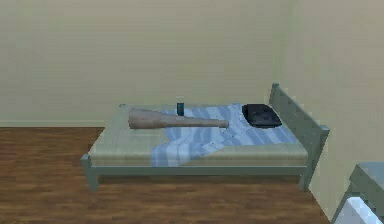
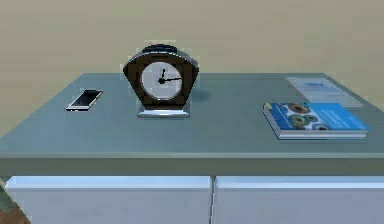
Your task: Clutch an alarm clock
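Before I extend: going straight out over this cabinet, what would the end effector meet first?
Probably the alarm clock, just left of centre on the cabinet top; the book lies well right. Height is unclear; the cabinet front might come first.

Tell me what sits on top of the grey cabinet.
On the cabinet: a phone, an alarm clock, a blue book and a pale sheet behind it. The clock covers the patch of top right behind it.
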